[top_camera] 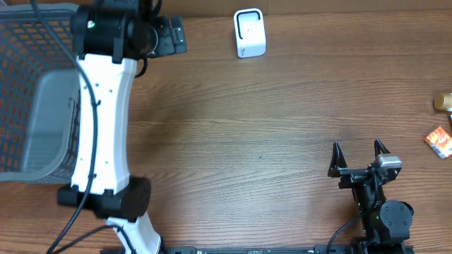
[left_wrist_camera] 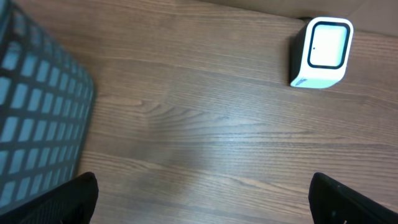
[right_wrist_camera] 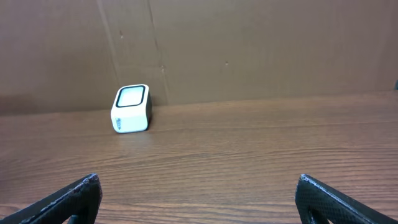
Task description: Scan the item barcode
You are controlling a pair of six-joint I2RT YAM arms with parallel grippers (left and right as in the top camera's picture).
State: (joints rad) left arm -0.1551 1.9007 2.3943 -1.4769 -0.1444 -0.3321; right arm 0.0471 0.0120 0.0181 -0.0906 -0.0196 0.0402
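Note:
The white barcode scanner (top_camera: 249,33) stands at the table's back edge, its dark-framed window showing in the left wrist view (left_wrist_camera: 326,51) and the right wrist view (right_wrist_camera: 131,108). A small orange packet (top_camera: 439,141) lies at the far right edge, with a brown item (top_camera: 443,102) just behind it, partly cut off. My left gripper (top_camera: 182,35) hovers at the back left, open and empty, with the scanner to its right (left_wrist_camera: 202,190). Near the front right my right gripper (top_camera: 358,151) is open with only bare wood between its fingers (right_wrist_camera: 198,185); the packet lies to its right.
A grey mesh basket (top_camera: 35,92) fills the left end of the table, its wall close beside the left gripper (left_wrist_camera: 37,112). A brown cardboard wall (right_wrist_camera: 249,50) closes the back of the table behind the scanner.

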